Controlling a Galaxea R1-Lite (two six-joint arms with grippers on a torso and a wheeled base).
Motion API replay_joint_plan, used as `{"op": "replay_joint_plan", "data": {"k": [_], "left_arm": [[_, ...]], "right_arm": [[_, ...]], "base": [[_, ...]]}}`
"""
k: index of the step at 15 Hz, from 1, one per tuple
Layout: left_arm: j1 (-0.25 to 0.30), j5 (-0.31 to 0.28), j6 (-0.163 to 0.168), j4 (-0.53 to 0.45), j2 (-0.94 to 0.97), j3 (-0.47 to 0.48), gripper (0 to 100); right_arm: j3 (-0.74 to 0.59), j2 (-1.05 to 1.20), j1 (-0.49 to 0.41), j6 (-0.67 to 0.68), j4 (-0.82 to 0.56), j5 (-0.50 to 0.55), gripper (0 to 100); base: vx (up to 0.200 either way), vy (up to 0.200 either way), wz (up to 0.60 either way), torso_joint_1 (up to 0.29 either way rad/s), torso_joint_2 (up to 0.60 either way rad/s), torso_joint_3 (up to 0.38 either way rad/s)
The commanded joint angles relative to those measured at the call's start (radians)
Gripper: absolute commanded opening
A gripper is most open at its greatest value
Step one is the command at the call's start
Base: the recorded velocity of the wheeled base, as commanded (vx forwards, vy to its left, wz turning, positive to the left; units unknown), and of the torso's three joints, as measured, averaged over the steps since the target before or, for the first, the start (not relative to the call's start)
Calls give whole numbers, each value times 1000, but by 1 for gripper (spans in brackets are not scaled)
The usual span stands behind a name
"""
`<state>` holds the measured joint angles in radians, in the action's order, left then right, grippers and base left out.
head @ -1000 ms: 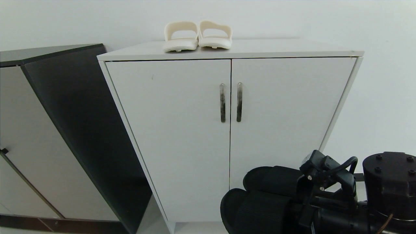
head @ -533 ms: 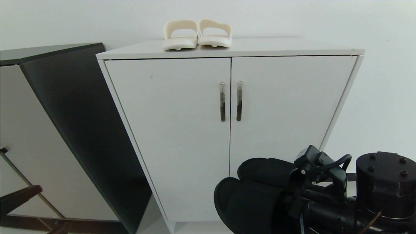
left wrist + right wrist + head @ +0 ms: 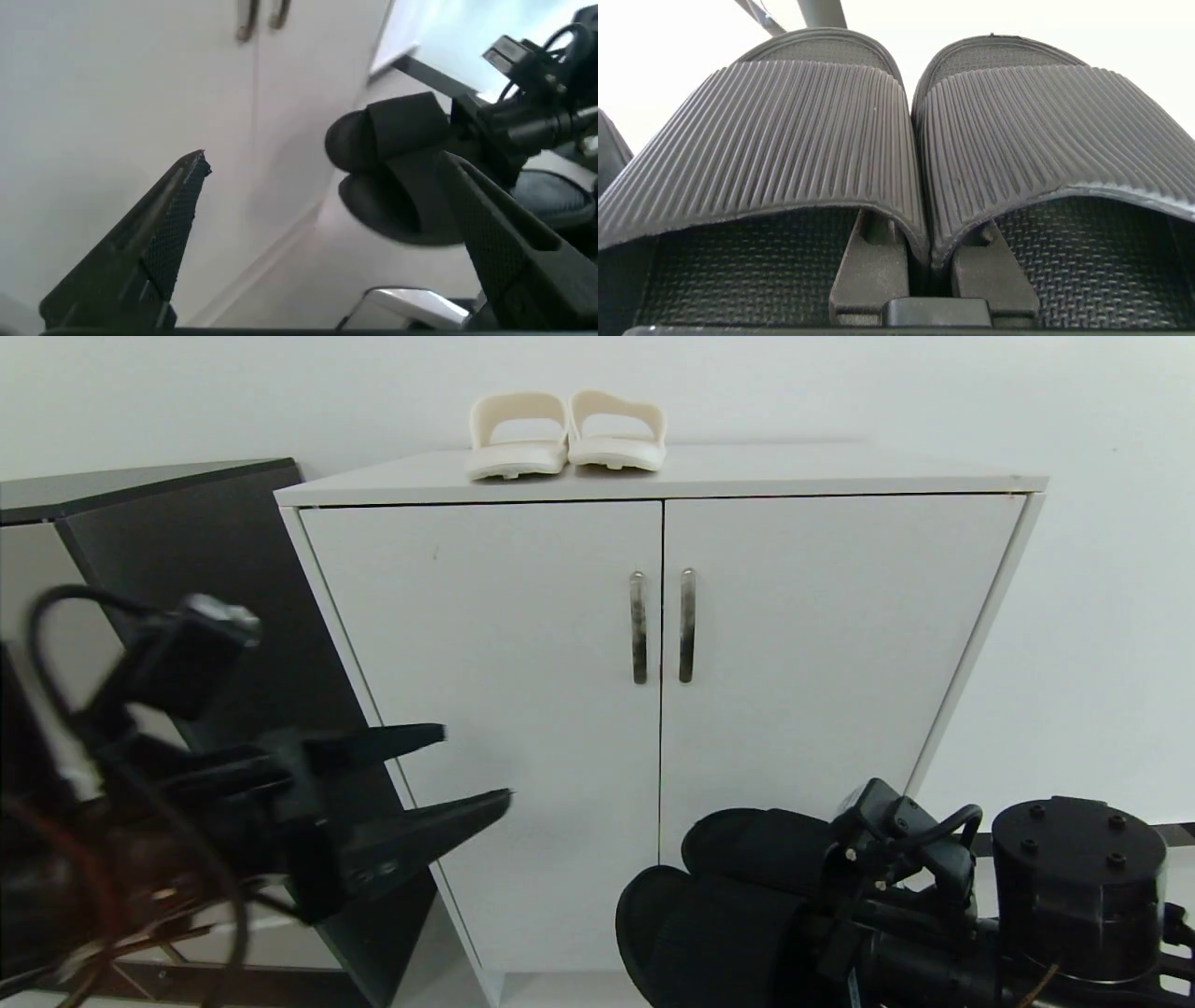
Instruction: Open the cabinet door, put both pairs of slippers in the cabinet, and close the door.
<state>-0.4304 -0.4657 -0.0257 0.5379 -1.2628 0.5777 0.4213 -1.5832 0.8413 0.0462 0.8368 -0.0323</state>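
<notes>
My left end effector (image 3: 476,763) wide open and empty, before closed white two-door cabinet (image 3: 803,616), my right end effector (image 3: 926,257) grips black ribbed slippers (image 3: 738,896), cream rubber slippers (image 3: 568,434) on cabinet top

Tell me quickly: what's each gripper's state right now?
Left gripper: open, holding nothing.
Right gripper: shut on the black slippers, pinching both by their inner sides.
</notes>
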Motion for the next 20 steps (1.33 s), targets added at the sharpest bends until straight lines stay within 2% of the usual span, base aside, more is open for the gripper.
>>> {"op": "replay_joint_plan", "data": {"k": [1, 2, 3, 5, 6, 7, 9, 10, 11, 14, 17, 20], "left_arm": [[-134, 7, -16, 57, -247, 143, 100], [-136, 7, -16, 53, -259, 168, 100], [-157, 2, -28, 33, -282, 240, 100], [-200, -44, -131, -21, -303, 353, 100], [-200, -94, -149, -41, -322, 401, 100], [-200, -109, -154, -47, -331, 418, 100], [-232, -123, -226, -55, -368, 488, 100], [-246, -117, -246, -53, -386, 518, 100], [-260, -106, -250, -53, -402, 541, 100], [-272, -24, -261, -53, -435, 607, 100], [-255, 1, -255, -56, -438, 616, 100], [-232, 61, -226, -53, -460, 620, 100]], "right_arm": [[2, -11, 1, 0, 1, 0, 0], [4, -12, 1, 0, 1, 0, 0], [7, -15, 1, 0, 1, -1, 0], [8, -18, 1, 0, 1, -1, 0], [8, -20, 1, 0, 1, -1, 0], [8, -20, 1, 0, 1, -1, 0], [7, -20, 1, 0, 1, -1, 0], [7, -21, 1, 0, 2, -1, 0], [7, -21, 1, -3, 2, -1, 0], [4, -21, 1, -20, 2, 0, 0], [1, -20, 1, -20, 4, 0, 0], [-2, -23, 1, -20, 4, 0, 0]], "base": [[0, 0, 0, 0, 0, 0], [0, 0, 0, 0, 0, 0], [0, 0, 0, 0, 0, 0], [0, 0, 0, 0, 0, 0], [0, 0, 0, 0, 0, 0], [0, 0, 0, 0, 0, 0], [0, 0, 0, 0, 0, 0], [0, 0, 0, 0, 0, 0], [0, 0, 0, 0, 0, 0], [0, 0, 0, 0, 0, 0], [0, 0, 0, 0, 0, 0], [0, 0, 0, 0, 0, 0]]}}
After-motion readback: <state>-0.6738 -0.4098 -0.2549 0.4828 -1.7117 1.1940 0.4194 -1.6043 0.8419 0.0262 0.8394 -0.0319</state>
